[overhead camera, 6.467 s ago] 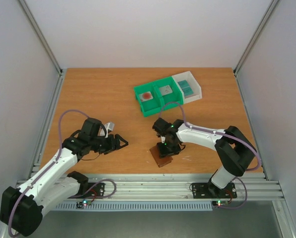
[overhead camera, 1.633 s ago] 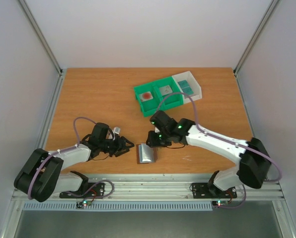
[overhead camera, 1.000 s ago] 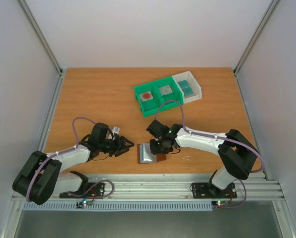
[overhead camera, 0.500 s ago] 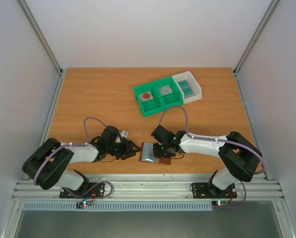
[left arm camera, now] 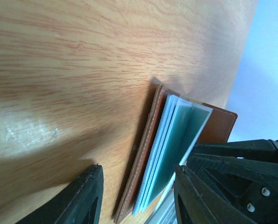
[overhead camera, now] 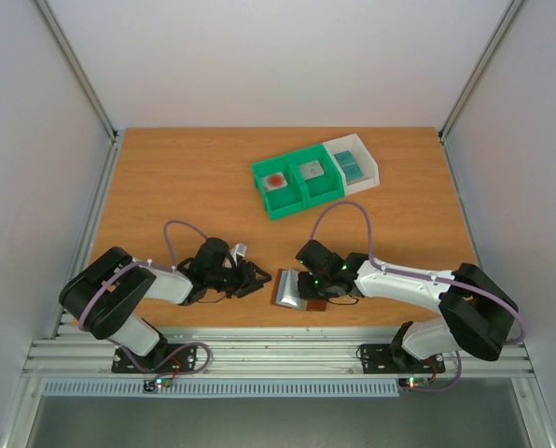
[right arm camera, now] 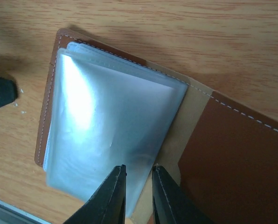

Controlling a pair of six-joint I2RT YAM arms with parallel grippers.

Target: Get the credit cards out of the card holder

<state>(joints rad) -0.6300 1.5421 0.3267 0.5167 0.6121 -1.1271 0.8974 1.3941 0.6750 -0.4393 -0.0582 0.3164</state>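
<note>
The left gripper (left arm camera: 138,167) has its jaws spread, both fingers still just short of the card holder (left arm camera: 220,126), to its left; the outer finger (left arm camera: 90,196) stands clear of the brown cover, and the other is also short of the fanned leaves. The right gripper (right arm camera: 138,168) hangs over the holder from the other side with its jaws almost together. The corner of the shiny sleeve pack runs into the slit between them, but I cannot tell whether they pinch it. Both grippers meet low over the orange-brown wooden worktop (overhead camera: 185,187), close to its near edge, where a ribbed aluminium rail (overhead camera: 278,355) carries the arm bases. Plain white walls close the worktop in on the left, right and far sides. The holder lies just short of that near edge, between the two grippers, with bare wood to the left and behind it. Well apart, toward the far right, stand a green bin (overhead camera: 280,203) and a white bin (overhead camera: 369,168), touching side by side. The holder lies open, with stitched brown leather outside and a tan lining. Its stack of glossy sleeves is lifted slightly from one panel, and edge-on they look pale teal. Cards cannot be told apart from sleeves.
</note>
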